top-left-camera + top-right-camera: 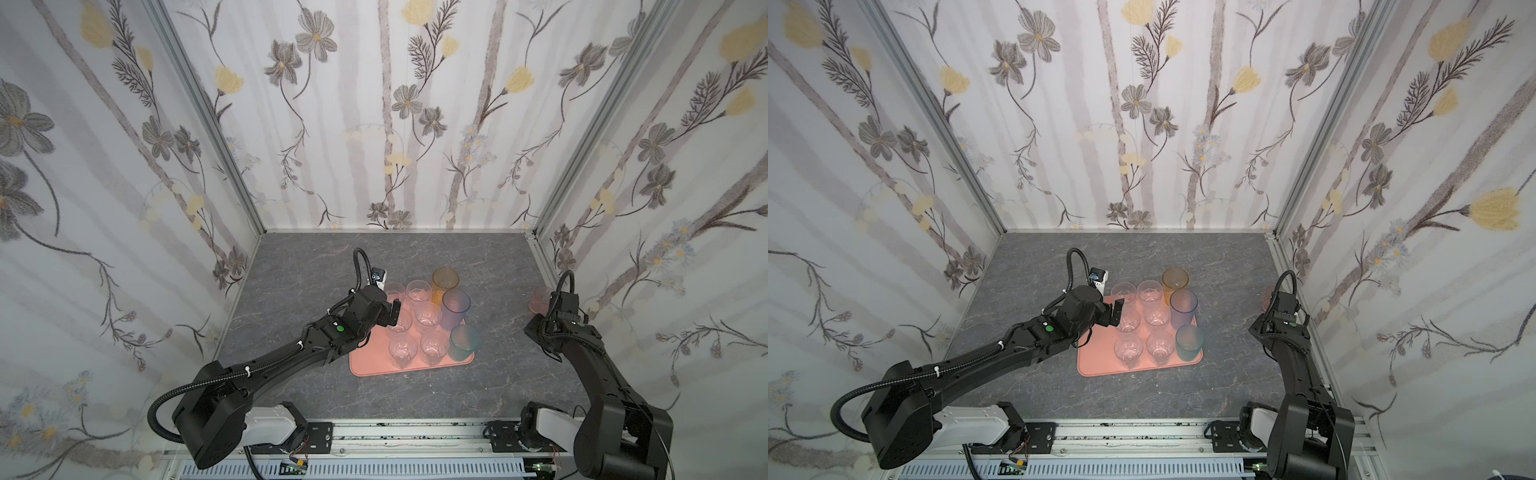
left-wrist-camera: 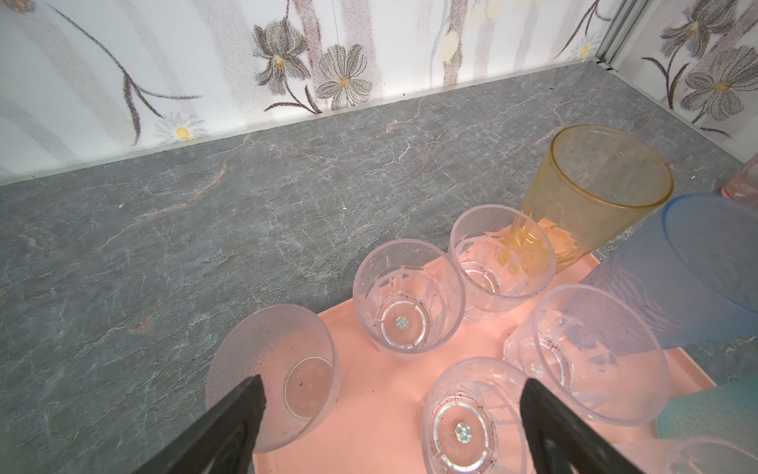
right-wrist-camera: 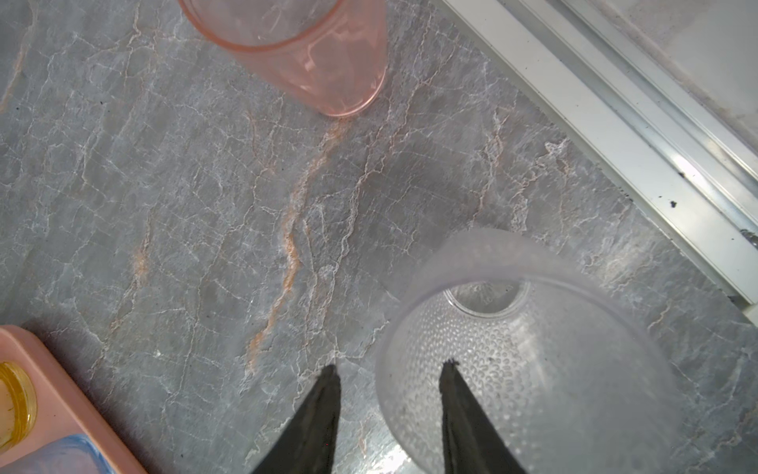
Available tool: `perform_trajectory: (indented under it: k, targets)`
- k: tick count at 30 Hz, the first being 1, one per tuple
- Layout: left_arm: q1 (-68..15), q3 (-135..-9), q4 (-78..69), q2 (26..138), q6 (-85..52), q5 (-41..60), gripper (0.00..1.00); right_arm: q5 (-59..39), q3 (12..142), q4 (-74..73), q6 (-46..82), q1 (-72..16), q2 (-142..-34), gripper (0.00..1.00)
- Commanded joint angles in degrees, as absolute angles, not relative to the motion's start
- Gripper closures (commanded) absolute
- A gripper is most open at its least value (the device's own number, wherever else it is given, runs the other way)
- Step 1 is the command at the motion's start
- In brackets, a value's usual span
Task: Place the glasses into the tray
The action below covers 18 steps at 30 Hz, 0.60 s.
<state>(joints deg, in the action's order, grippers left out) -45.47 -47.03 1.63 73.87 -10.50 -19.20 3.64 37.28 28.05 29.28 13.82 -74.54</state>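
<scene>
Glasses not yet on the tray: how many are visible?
2. A pink glass stands on the table right of the tray; a frosted dimpled glass sits at the right hand, one finger over its opening. Others may hide under the arms.

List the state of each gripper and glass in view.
dimpled glass, upright, off the tray.
right gripper, open, jaws astride that glass's wall.
left gripper, open, empty, over the tray.
pink glass, upright on the table, untouched.
amber glass, upright on the tray.
teal glass, upright on the tray.
</scene>
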Motion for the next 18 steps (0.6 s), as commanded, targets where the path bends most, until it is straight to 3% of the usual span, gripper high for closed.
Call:
perform_trajectory:
  k: [1, 10, 18]
  targets:
    - [-45.35, -46.80, -0.09, 73.50, -10.58, -19.43, 0.00, 2.43, 37.02, 25.75, 28.67, 13.78, -74.73, 0.64]
    - [-45.09, -46.83, -0.09, 73.17, -9.94, -20.48, 0.00, -0.64, 36.84, 26.80, 28.26, 13.52, -73.85, 0.84]
    - [-44.60, -46.34, -0.09, 72.33, -9.92, -21.00, 0.00, -2.02, 36.86, 27.69, 29.02, 10.60, -72.86, 0.91]
